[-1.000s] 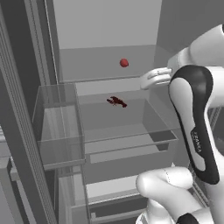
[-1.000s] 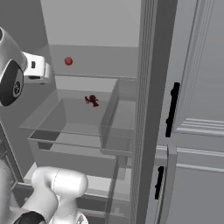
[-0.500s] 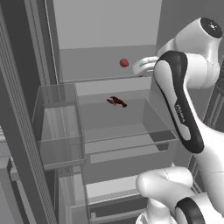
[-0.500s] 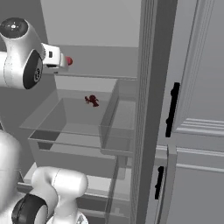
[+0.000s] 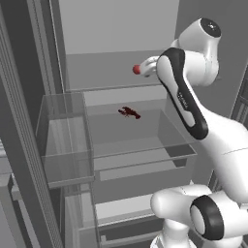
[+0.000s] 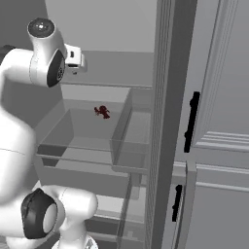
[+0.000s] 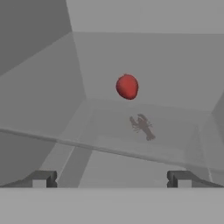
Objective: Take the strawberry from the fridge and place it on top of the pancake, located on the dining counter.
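Inside the open fridge (image 5: pixel 116 38) there is one strawberry (image 7: pixel 127 86), a small red rounded fruit sitting on the upper glass shelf (image 5: pixel 126 86) near the pale back wall. In the left base view it shows just beside the end of the robot's hand. Below it lies one dark red lobster (image 5: pixel 129 113) (a small one, claws spread) on the floor of a clear bin (image 5: pixel 145 140). A second clear bin (image 5: pixel 68 140) stands to the left of the first. The single gripper (image 7: pixel 111 178) faces the strawberry with its two fingertips (image 7: pixel 41 178) spread wide apart and nothing between them; the fruit is ahead of them, not touched. To the right of the fridge stands a light grey panelled cabinet (image 6: pixel 219 121) with two short black handles (image 6: pixel 190 121).
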Motion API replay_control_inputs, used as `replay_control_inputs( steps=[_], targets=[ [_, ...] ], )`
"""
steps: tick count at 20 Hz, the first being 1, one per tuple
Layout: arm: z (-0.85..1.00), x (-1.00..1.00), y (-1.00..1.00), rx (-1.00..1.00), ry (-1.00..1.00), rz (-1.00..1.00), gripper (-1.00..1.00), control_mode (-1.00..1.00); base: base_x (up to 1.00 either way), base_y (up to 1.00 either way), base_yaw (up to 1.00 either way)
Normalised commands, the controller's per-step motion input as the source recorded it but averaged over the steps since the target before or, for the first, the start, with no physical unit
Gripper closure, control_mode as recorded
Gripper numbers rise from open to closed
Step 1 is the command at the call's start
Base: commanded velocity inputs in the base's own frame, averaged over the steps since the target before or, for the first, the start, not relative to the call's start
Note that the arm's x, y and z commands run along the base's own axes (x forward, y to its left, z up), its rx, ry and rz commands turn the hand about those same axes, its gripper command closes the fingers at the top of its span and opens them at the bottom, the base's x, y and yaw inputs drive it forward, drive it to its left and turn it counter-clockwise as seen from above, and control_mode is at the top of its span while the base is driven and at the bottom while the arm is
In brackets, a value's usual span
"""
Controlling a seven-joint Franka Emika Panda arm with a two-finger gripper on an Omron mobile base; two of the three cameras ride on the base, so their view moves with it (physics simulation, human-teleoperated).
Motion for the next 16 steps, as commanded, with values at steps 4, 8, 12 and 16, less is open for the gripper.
replay_control_inputs(
  steps=[4, 8, 12, 16],
  targets=[
    [-0.22, 0.66, 0.00, -0.01, 0.01, 0.00, -1.00, -1.00, 0.00, 0.00, 0.00],
    [-0.17, 0.63, 0.04, -0.01, 0.00, 0.00, -1.00, -1.00, 0.00, 0.00, 0.00],
    [-0.07, 0.62, 0.06, 0.00, 0.00, 0.00, -1.00, -1.00, 0.00, 0.00, 0.00],
    [-0.08, 0.61, 0.14, 0.00, 0.01, 0.00, -1.00, -1.00, 0.00, 0.00, 0.00]
  ],
)
